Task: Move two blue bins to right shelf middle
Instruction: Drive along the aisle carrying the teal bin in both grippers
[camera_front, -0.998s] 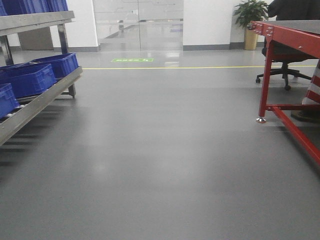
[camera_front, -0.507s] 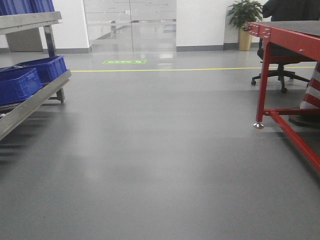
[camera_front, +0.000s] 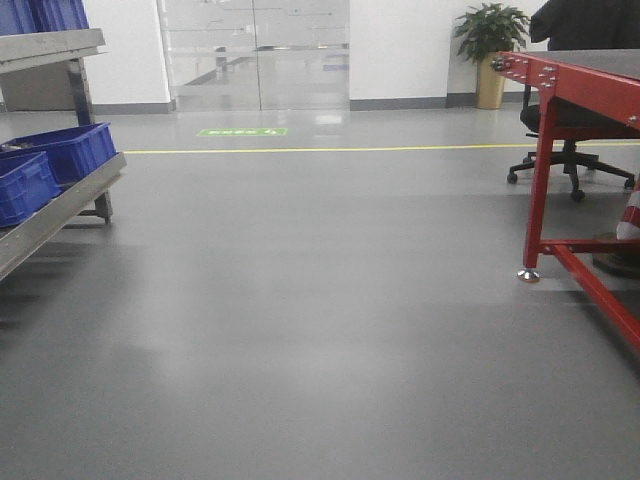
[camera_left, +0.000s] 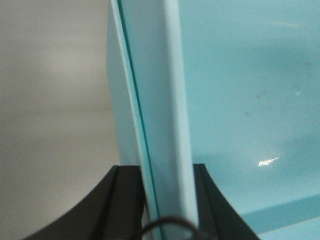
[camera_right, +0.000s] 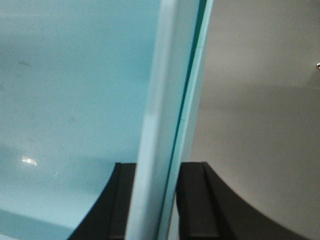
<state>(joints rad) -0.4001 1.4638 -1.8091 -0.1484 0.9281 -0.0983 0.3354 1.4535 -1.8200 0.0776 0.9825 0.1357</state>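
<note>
The pale cyan-blue plastic bin (camera_left: 240, 90) hangs between my two hands, over the grey floor (camera_left: 50, 100). Its wall looks double, maybe two bins nested; I cannot tell. My left hand (camera_left: 167, 172) is closed tight on the left wall, my right hand (camera_right: 157, 170) on the right wall, so the bin's length should run across me, equally near both arms. The shiny middle shelf is in view; it lies to the left.
</note>
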